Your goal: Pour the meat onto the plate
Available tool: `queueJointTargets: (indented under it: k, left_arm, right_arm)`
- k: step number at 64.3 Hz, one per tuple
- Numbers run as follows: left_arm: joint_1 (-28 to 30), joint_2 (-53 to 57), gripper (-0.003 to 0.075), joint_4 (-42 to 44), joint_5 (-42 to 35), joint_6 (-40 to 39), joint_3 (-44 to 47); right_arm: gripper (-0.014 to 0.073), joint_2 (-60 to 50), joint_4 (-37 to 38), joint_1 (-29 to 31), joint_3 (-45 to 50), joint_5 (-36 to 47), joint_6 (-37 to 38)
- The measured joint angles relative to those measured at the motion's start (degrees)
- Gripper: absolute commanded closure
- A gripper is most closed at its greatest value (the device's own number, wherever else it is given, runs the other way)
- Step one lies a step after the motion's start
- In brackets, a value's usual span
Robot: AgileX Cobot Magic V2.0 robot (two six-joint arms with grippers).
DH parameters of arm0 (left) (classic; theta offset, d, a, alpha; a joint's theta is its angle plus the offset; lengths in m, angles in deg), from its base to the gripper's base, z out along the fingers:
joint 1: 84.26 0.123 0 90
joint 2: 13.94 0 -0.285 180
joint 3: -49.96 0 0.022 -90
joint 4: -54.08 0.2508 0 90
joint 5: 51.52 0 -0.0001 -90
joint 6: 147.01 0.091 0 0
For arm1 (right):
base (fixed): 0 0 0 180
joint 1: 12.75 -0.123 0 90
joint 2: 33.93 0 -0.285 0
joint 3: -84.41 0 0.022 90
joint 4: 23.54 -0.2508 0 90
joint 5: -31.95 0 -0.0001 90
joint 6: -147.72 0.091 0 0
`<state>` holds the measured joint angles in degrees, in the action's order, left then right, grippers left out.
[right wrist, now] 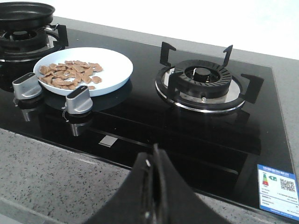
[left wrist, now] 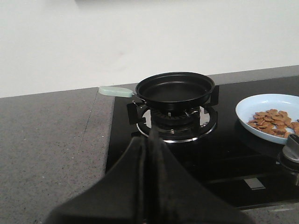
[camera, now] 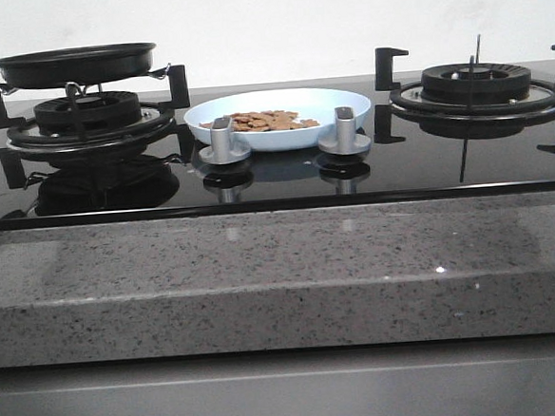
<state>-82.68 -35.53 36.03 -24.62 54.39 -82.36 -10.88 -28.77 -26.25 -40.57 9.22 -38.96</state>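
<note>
The pale blue plate sits on the black glass hob between the two burners, with a loose pile of reddish-brown meat pieces on it. Plate and meat also show in the right wrist view, and at the edge of the left wrist view. The black frying pan with a pale green handle stands empty on the left burner. My left gripper is shut and empty, short of the pan. My right gripper is shut and empty, short of the hob's front edge. Neither gripper shows in the front view.
Two silver knobs stand in front of the plate. The right burner has raised black pan supports. A grey speckled stone counter surrounds the hob. A white wall stands behind.
</note>
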Motion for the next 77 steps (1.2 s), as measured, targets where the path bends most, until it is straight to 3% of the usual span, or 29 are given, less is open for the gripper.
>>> queueJointTargets:
  k: [36,50,77]
  left_arm:
    - [0.0,0.0,0.0741,0.6,-2.7,-1.3,1.7]
    - [-0.6,3.0,0.0741,11.5,-8.8,-14.7,8.6]
    - [-0.7,14.0,0.0741,13.8,-12.9,-16.4,27.3]
  right_arm:
    - [0.0654,0.0,0.0,0.0,0.0,0.0,0.1]
    - [0.0654,0.0,-0.1,0.0,0.0,0.0,0.1]
    - [0.0654,0.0,-0.1,0.0,0.1,0.0,0.1]
